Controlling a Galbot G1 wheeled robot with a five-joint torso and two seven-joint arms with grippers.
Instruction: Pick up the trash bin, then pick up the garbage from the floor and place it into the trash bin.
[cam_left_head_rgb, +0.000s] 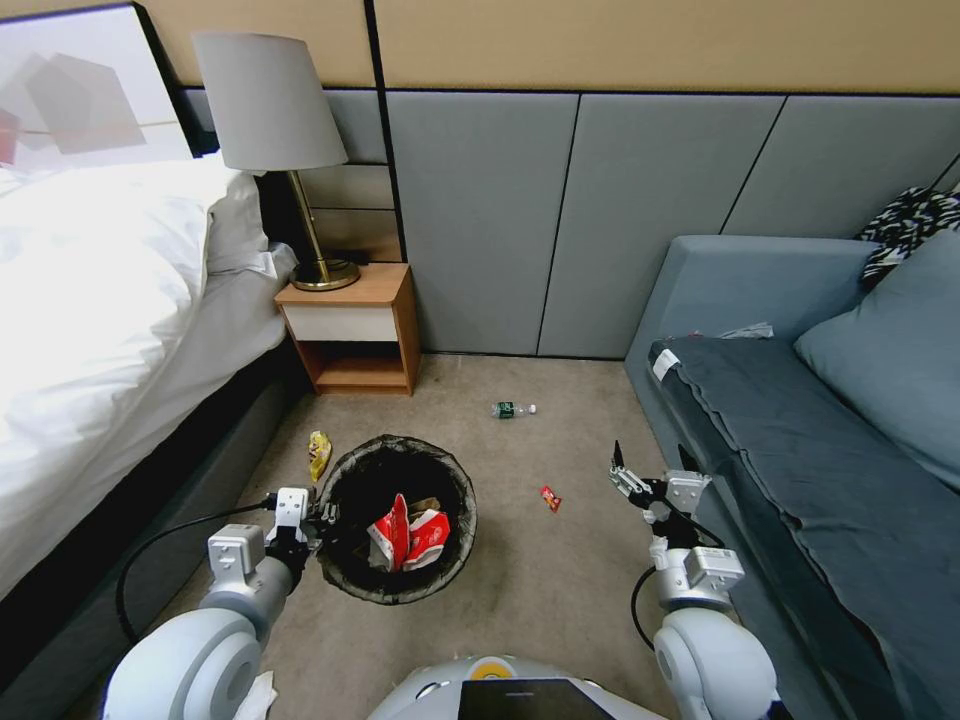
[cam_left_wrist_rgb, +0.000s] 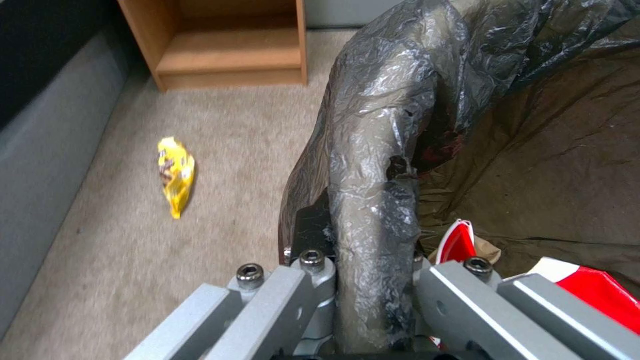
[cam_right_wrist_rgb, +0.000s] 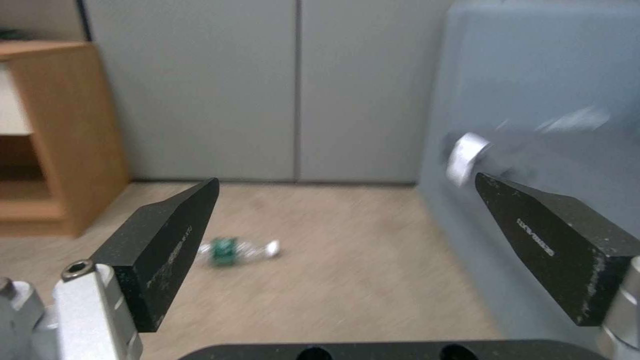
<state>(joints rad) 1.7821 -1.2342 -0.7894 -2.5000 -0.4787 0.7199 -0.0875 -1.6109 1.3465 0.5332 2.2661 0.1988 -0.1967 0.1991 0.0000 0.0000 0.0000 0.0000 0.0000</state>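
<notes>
Your left gripper (cam_left_head_rgb: 322, 520) is clamping the trash bin (cam_left_head_rgb: 345, 570) rim — right gripper (cam_left_head_rgb: 650, 468) is hovering, fingers spread, facing the bottle (cam_left_head_rgb: 513, 409).

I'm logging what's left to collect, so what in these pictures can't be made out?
- Bin bottom, head view: cartons and dark liner hide anything beneath.
- Red scrap, head view: too small to identify.
- Bottle label, right wrist view: blurred; small in head view.
- Left gripper fingertips, left wrist view: liner folds around the rim cover them.
- Floor nearest the robot, head view: hidden by its body and arms.
- Right gripper: open, empty.
</notes>
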